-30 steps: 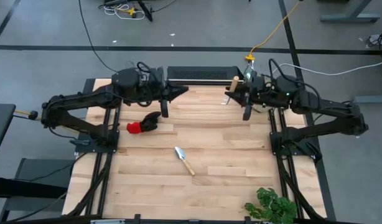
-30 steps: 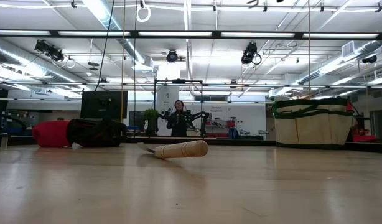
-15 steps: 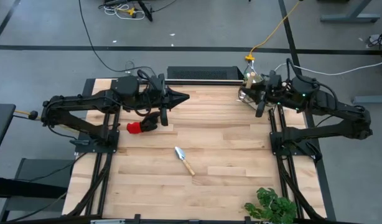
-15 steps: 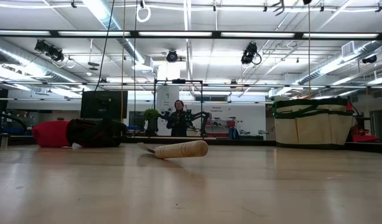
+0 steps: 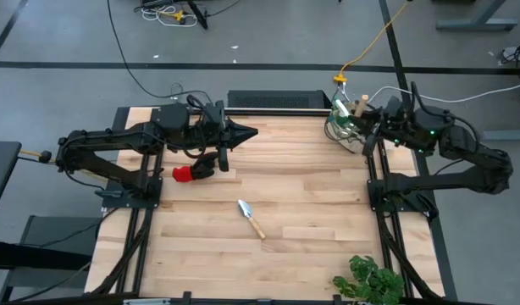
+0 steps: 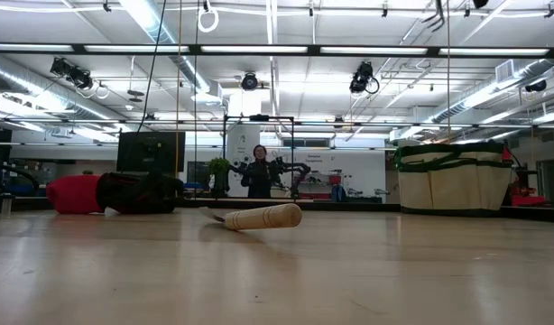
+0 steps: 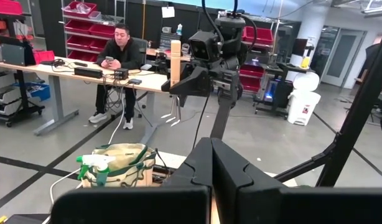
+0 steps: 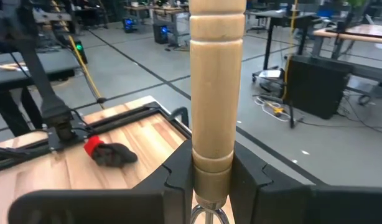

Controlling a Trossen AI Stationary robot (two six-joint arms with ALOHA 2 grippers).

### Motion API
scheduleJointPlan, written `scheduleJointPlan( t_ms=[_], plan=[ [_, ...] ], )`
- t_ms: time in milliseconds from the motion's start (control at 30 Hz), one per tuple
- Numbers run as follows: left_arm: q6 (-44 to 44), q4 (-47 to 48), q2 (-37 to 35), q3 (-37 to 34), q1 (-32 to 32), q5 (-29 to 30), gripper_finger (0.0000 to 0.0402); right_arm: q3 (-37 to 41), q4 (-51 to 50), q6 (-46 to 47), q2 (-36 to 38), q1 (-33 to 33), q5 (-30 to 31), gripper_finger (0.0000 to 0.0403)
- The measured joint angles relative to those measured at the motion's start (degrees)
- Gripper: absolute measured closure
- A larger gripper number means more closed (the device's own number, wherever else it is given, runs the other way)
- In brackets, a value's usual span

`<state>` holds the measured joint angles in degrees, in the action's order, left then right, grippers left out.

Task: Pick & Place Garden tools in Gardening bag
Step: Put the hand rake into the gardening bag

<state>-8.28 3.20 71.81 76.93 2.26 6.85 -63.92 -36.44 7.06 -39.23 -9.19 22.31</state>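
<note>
You are pinching the mini rake upright in the right tool, directly above the gardening bag, for dropping.

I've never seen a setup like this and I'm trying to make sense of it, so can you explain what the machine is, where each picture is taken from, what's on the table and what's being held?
It is a robot with two dark jointed arms at a light wooden table. One picture looks straight down, one looks level across the tabletop, and two come from cameras on the wrists.

On the table lie a red-and-black glove and a silver trowel with a wooden handle. A leafy green plant sits at a near corner. At a far corner stands a beige fabric bag with a dark green rim, with a green spray bottle in it.

The right gripper grips a wooden-handled mini rake between its fingers, above the bag. The left gripper is shut and empty, above the table's far edge.

A person sits at a desk in the room behind.
</note>
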Motion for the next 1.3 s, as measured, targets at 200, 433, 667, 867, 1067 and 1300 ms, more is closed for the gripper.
scheduleJointPlan(
  t_ms=[200, 433, 667, 867, 1067, 1300],
  plan=[
    [0.08, -0.01, 0.00, 0.00, 0.00, 0.00, 0.0400, 0.00, -3.56, 1.19, 1.76, 0.00, 0.79, 0.0333],
    [0.18, -0.02, 0.00, 0.00, 0.02, 0.00, 0.0400, 1.33, -3.19, 3.05, 1.99, 0.00, -2.87, 0.0337],
    [0.18, -1.21, 0.02, 0.00, 0.02, 0.00, 0.0400, 8.20, 6.92, 2.94, 3.34, 0.02, -8.18, 0.0339],
    [0.18, -2.32, 0.02, 0.00, 0.02, 0.00, 0.0400, 11.23, 12.02, 1.30, 4.18, -0.43, -8.36, 0.0339],
    [0.16, -2.32, 0.02, 0.00, 0.02, 0.00, 0.0400, 11.23, 14.81, -2.55, 4.31, -3.35, -10.45, 0.0339],
    [-0.01, -2.45, 0.02, 0.00, 0.02, -0.02, 0.0400, 11.23, 14.92, -5.44, 4.09, -8.56, -11.41, 0.0339]
  ],
)
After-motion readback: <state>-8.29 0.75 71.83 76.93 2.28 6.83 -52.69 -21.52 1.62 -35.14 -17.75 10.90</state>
